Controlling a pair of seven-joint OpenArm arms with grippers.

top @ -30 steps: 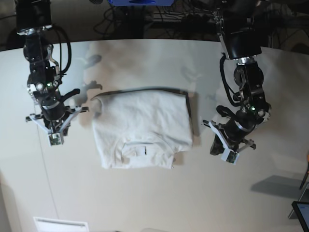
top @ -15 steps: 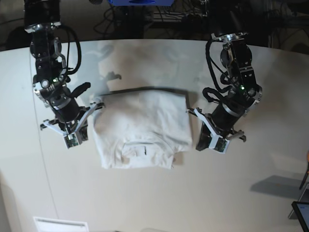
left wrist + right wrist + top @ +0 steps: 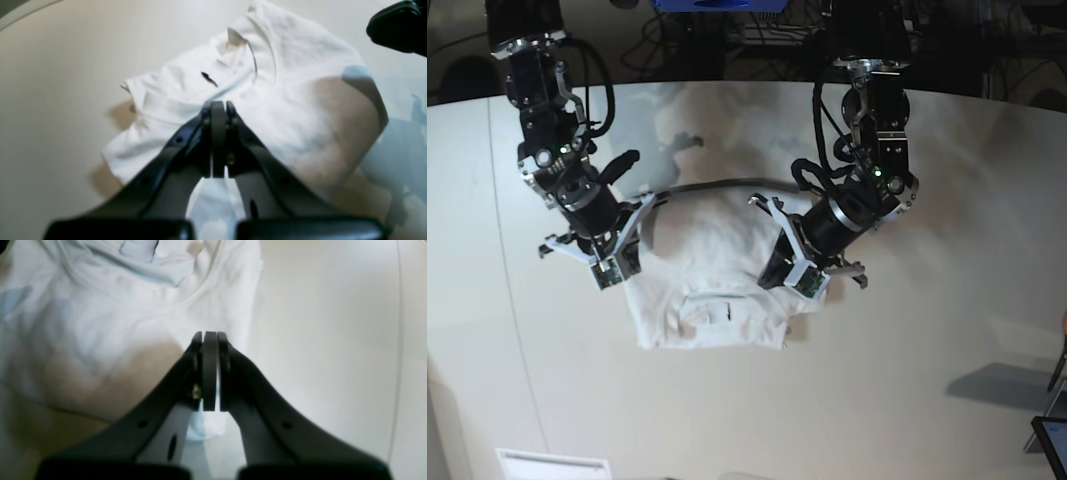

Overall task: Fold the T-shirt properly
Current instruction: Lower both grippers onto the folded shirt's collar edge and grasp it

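With both sets of jaws pressed shut and empty over the soft, light, white cotton T-shirt (image 3: 717,270) lying part-folded on the pale tabletop (image 3: 927,400), you should pinch its limp hemmed side edges, since slack fabric slips and sags.

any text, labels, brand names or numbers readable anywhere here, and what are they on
None can be read.
T-shirt: plain white, no print; the small dark mark near its collar is too small to read.
Left hand and right hand: plain black, no markings.
Table: bare, no writing.
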